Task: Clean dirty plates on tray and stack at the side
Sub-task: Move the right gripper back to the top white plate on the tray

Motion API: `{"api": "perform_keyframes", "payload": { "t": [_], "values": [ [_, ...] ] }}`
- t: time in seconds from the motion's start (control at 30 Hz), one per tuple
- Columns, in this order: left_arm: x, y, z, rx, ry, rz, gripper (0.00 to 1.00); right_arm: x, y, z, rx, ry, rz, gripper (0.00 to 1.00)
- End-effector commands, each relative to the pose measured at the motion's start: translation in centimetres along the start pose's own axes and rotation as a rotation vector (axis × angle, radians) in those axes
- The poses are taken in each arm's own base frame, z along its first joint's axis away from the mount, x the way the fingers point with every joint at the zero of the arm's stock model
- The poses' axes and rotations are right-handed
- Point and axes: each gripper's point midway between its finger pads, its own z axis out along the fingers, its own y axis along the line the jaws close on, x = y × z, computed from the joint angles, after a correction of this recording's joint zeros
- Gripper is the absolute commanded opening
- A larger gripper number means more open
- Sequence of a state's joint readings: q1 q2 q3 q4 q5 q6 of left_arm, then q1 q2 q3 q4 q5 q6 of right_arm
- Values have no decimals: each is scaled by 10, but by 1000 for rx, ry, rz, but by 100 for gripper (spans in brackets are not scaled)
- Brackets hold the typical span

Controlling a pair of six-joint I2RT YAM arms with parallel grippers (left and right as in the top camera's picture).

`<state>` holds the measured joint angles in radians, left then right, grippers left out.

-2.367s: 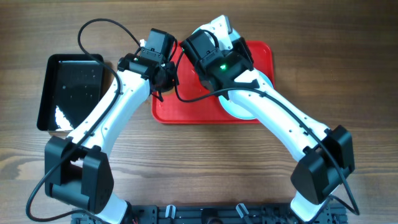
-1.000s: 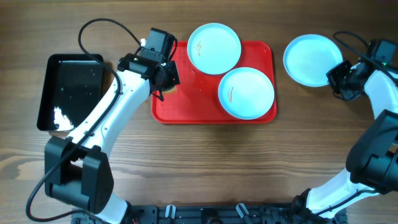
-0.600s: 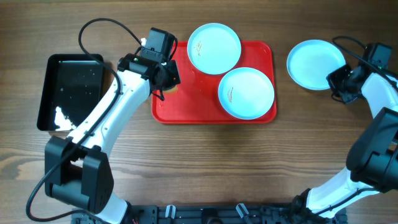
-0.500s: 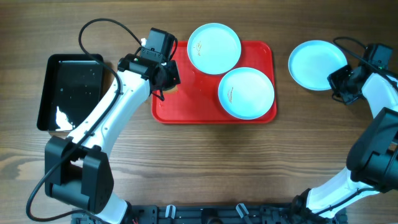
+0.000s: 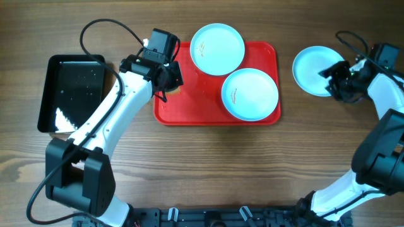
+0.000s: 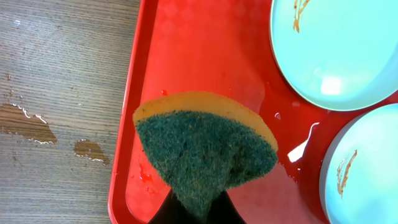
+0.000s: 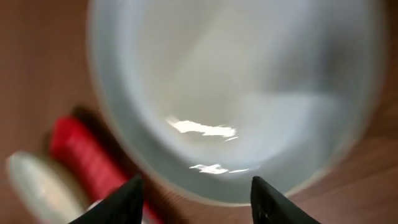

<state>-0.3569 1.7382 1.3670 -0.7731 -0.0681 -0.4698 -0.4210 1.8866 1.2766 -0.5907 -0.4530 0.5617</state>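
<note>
Jaws on the left arm are clamped tight on a wedge-shaped sponge with a dark green scouring face and an orange-yellow body, pinching it at its narrow end. The sponge hangs over the left part of the large red rectangular plastic tray, close to its left rim. Water beads shine on the tray floor beside it.

Jaws on the right arm stand apart. In the right wrist view the two dark fingertips sit wide of each other with nothing pinched between them, though that picture is blurred. They hover at the right edge of a pale blue round plate that lies on the wooden tabletop, well to the right of the tray.

Two more matching plates are on the tray. One sits at the far side, overlapping the tray's far rim. The other lies in the right half. Each carries a small brownish streak near its left side.

A smaller black rectangular tray rests at the far left of the tabletop. Wet patches mark the wood just left of the red tray.
</note>
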Motion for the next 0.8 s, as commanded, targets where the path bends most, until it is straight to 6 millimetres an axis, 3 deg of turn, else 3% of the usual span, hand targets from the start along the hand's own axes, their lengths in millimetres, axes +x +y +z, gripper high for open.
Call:
{"api": "perform_keyframes", "payload": {
  "t": [0.0, 0.1, 0.13, 0.17, 0.37, 0.53, 0.67, 0.77],
  "values": [
    [2, 2, 6, 1, 15, -12, 4, 13, 86, -42, -222, -20, -251, 57],
    [0, 1, 6, 7, 6, -13, 4, 28, 129, -61, -254, -69, -379, 78],
    [-1, -1, 6, 18, 4, -13, 4, 41, 154, -66, -252, -85, -450, 96],
    [0, -2, 6, 25, 7, -13, 4, 51, 168, -68, -246, -83, -497, 100],
    [1, -3, 6, 28, 14, -13, 4, 106, 230, -52, -180, -15, -705, 99],
    [1, -4, 6, 30, 13, -12, 4, 118, 245, -5, -118, 4, -744, 100],
    [2, -4, 6, 29, 15, -11, 4, 107, 229, 37, 11, -47, -698, 93],
    [1, -4, 6, 30, 12, -12, 4, 109, 214, 70, 56, -17, -596, 79]
  ]
}}
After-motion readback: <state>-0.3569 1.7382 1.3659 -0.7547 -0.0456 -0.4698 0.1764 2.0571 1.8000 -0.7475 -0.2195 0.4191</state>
